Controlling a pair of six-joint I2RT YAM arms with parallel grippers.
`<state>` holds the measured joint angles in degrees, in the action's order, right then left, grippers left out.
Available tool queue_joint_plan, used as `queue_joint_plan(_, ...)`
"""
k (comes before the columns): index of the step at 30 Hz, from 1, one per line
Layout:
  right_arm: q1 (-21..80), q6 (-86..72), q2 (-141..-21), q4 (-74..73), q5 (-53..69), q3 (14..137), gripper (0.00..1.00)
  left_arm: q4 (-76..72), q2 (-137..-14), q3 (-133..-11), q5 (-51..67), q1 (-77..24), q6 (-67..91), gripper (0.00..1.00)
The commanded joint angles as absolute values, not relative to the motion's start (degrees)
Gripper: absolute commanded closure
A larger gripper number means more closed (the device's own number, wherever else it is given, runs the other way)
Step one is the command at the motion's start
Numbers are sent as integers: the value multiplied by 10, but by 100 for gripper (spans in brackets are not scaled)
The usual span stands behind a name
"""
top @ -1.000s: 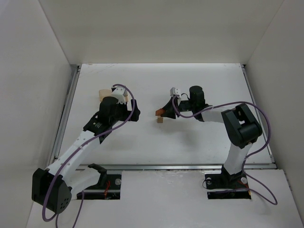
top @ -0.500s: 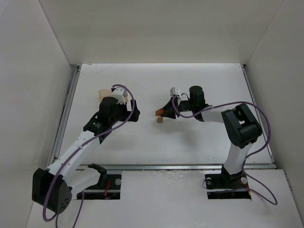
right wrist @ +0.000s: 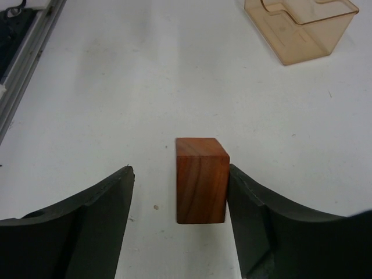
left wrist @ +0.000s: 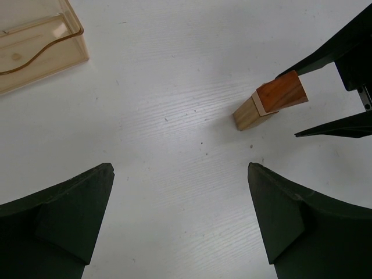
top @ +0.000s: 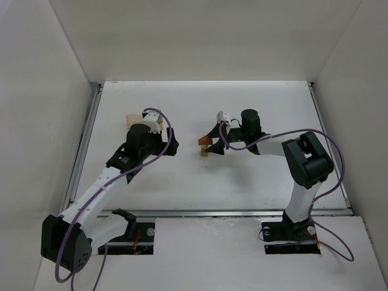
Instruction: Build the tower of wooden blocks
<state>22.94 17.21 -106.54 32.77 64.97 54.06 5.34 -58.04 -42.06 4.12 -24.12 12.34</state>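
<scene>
A reddish-brown block [left wrist: 282, 93] sits on top of a tan block [left wrist: 247, 116], forming a small stack mid-table [top: 205, 147]. My right gripper [right wrist: 180, 170] is open around the reddish block [right wrist: 200, 180]. Its right finger [right wrist: 256, 215] touches the block's side and the left finger [right wrist: 99, 215] stands apart. The tan block is hidden under the reddish one in the right wrist view. My right gripper [top: 210, 142] also shows in the top view. My left gripper [left wrist: 180, 221] is open and empty, held above bare table to the left of the stack [top: 172, 146].
A clear amber plastic box [left wrist: 35, 46] lies at the far left of the table [top: 242, 182], behind my left arm [top: 131, 120]. It also shows in the right wrist view [right wrist: 299, 26]. A metal rail [top: 85, 145] runs along the table's left edge.
The right gripper has stayed in place and opened wider around the reddish block. The left arm has hardly moved.
</scene>
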Motion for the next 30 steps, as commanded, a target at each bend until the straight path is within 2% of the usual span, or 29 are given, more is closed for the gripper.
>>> queue_joint_plan(1, 232, 181, -1067, 332, 665, 562, 29, 28, -577, -417, 48, -236, 119, 0)
queue_joint_plan(18, 237, 186, -1046, 316, 654, 562, 30, 23, -577, -412, 54, -236, 119, 0)
queue_joint_plan(21, 243, 186, -1046, 316, 654, 562, 23, 23, -577, -412, 54, -236, 119, 0)
queue_joint_plan(26, 243, 186, -1041, 310, 654, 562, 22, 23, -577, -412, 59, -236, 119, 0)
queue_joint_plan(27, 243, 186, -1041, 310, 648, 562, 6, 23, -577, -412, 59, -236, 119, 0)
queue_joint_plan(28, 243, 186, -1041, 310, 648, 562, 0, 23, -577, -412, 59, -236, 119, 0)
queue_joint_plan(30, 243, 186, -1035, 304, 643, 562, 0, 23, -577, -412, 59, -236, 119, 0)
